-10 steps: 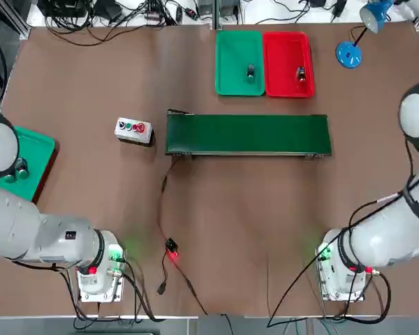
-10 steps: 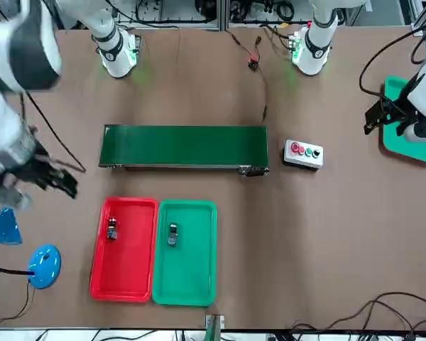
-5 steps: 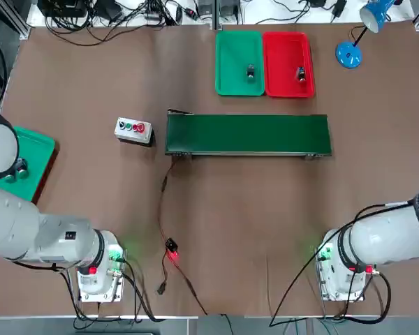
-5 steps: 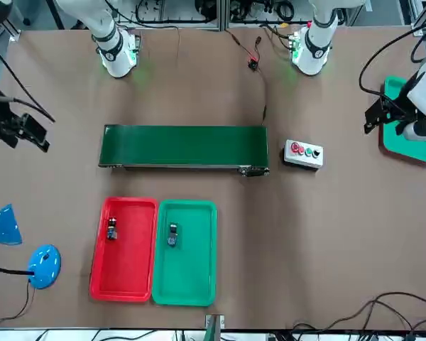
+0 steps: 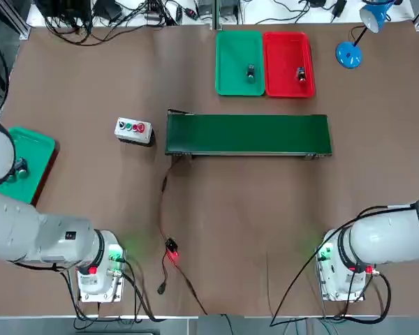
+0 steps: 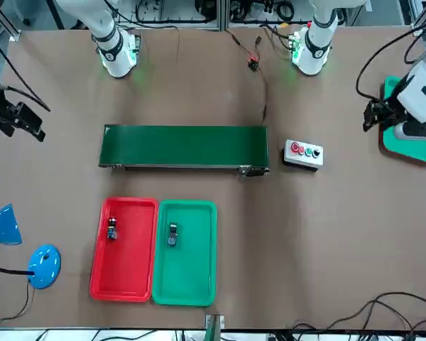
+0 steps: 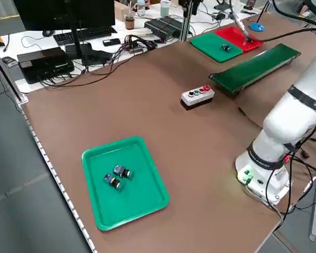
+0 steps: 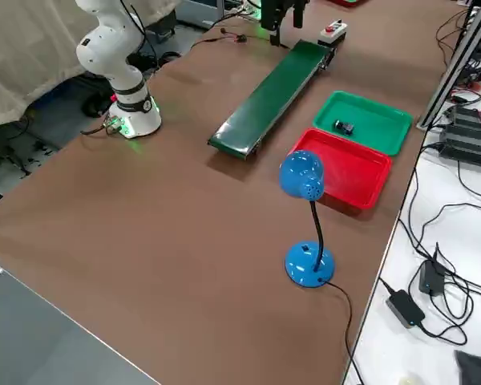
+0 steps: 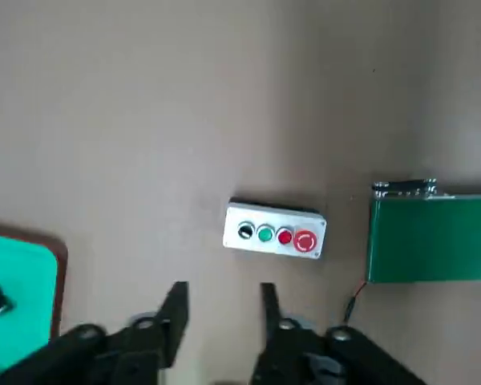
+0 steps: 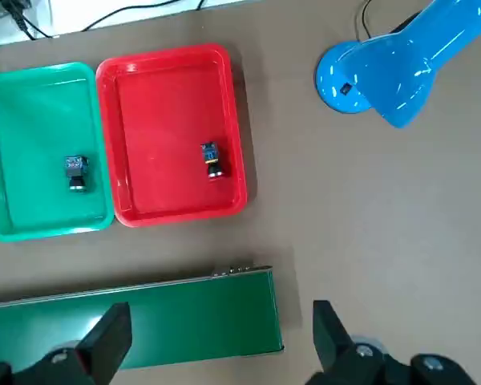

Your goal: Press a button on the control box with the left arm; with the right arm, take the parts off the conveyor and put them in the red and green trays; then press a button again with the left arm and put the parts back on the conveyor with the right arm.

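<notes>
Front view shows the left gripper point(image 6: 373, 116) raised, empty, fingers partly drawn in, well apart from the control box point(image 6: 303, 153), right gripper point(image 6: 18, 119) spread wide, one part each in red tray point(image 6: 124, 284) and green tray point(image 6: 188, 284).

— What can't we make out?
— The small parts in the red tray point(image 5: 287, 42) and green tray point(image 5: 239, 45) are too tiny to identify.
— And the right arm point(image 5: 391, 237)?
— Cut off at the overhead picture's right edge, so we lose its gripper there.
</notes>
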Robot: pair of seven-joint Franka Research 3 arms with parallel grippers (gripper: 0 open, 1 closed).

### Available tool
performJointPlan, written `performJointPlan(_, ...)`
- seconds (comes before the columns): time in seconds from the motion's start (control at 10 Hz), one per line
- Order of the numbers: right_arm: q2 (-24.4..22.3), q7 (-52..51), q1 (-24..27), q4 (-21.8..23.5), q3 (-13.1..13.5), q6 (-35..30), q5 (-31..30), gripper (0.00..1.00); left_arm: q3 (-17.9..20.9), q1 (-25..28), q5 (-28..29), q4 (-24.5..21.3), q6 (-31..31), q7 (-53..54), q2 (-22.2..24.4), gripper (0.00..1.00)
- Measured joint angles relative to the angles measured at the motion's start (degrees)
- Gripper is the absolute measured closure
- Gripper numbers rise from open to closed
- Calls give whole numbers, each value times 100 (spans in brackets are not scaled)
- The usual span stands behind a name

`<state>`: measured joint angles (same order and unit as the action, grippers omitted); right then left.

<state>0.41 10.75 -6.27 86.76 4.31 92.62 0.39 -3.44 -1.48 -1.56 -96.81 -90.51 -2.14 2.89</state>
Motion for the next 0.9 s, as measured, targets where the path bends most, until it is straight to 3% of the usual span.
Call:
performJointPlan(0.1,0,0,0,4,0,0,0,0,-5,-3,-2,-450,-251,0,236,78)
performJointPlan(0.2,0,0,1,4,-1,0,0,0,-12,-11,-4,-1027,-659,0,512,83)
performJointPlan(0.5,0,0,2,24,-2,-8,0,0,-315,-21,-6,-2893,-2125,-13,1061,86)
performJointPlan(0.8,0,0,2,72,-9,-48,1,0,-533,-20,-6,-4196,-3765,-35,1006,88)
performJointPlan(0.9,0,0,2,81,-11,-49,1,0,-532,-16,-6,-4427,-4072,-35,899,89)
